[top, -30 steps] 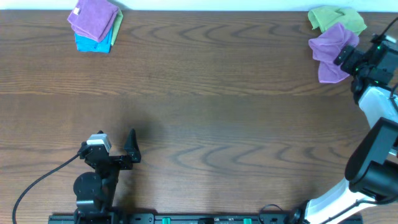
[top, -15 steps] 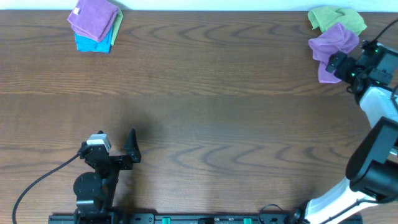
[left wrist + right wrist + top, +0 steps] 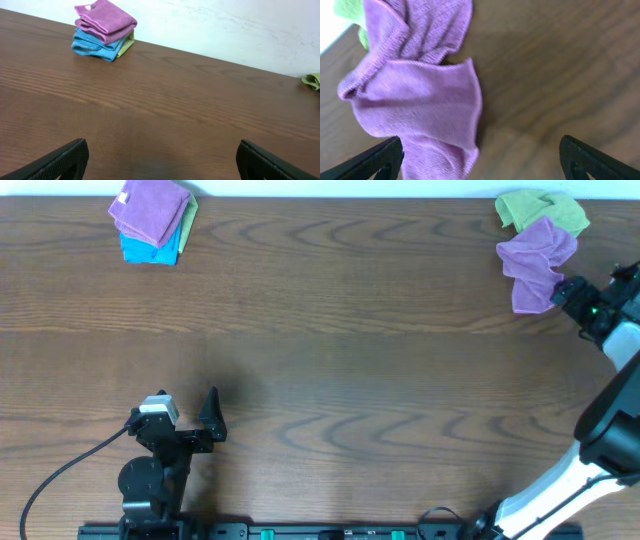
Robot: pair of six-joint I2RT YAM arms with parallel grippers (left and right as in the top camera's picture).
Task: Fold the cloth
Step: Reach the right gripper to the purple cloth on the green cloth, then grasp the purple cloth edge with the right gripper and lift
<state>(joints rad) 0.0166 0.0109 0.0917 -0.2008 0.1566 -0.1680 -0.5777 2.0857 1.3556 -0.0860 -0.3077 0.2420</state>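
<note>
A crumpled purple cloth [image 3: 535,260] lies at the far right of the table, partly over a green cloth [image 3: 540,208]. My right gripper [image 3: 560,292] sits at the purple cloth's near right corner. In the right wrist view the purple cloth [image 3: 420,100] fills the left half, and its lower edge reaches between the open jaws [image 3: 480,165], close to the left finger [image 3: 377,160]. The jaws hold nothing. My left gripper [image 3: 212,415] is open and empty over bare table at the near left, as the left wrist view [image 3: 160,165] also shows.
A stack of folded cloths [image 3: 152,220], purple over blue and green, sits at the far left corner and shows in the left wrist view [image 3: 103,30]. The green cloth peeks in at the top left of the right wrist view [image 3: 350,10]. A black cable [image 3: 60,470] trails from the left arm.
My right gripper has drawn back from over the purple cloth, moving right and toward the near side. The cloth stays in place. The left arm has not moved.
</note>
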